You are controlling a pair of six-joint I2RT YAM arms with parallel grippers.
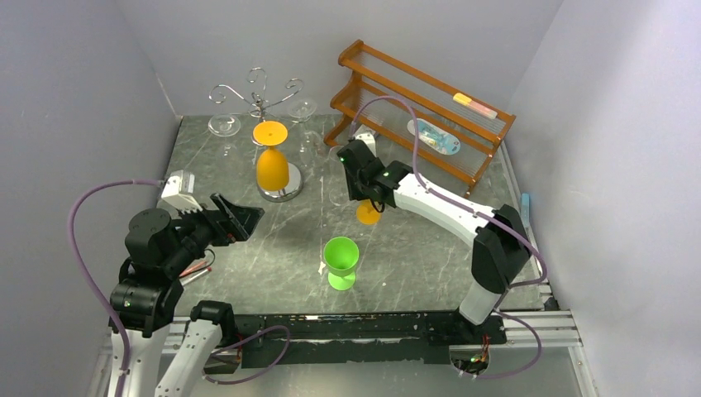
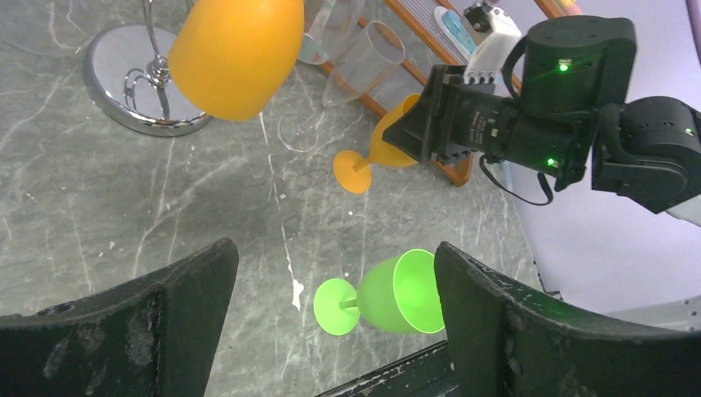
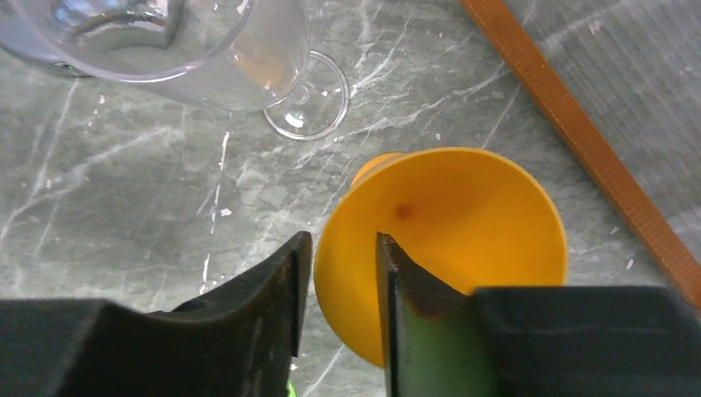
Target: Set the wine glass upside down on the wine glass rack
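Observation:
The wine glass rack (image 1: 258, 93) stands at the back on its round mirrored base (image 1: 287, 192). An orange wine glass (image 1: 272, 165) hangs upside down from it, and the left wrist view shows this glass (image 2: 236, 54) large at the top. My right gripper (image 1: 364, 198) is closing on a second orange wine glass (image 1: 368, 213) to the right of the rack. In the right wrist view the gripper (image 3: 343, 240) has one finger inside the bowl (image 3: 463, 223) and one outside, not yet shut on the rim. My left gripper (image 1: 240, 219) is open and empty over the table's left side.
A green wine glass (image 1: 340, 263) stands upright near the front middle, and my left gripper (image 2: 335, 252) frames it (image 2: 397, 294). Clear glasses (image 1: 224, 124) hang from the rack, and another clear one (image 3: 306, 112) is just beyond the second orange glass. A brown wooden shelf (image 1: 430, 107) fills the back right.

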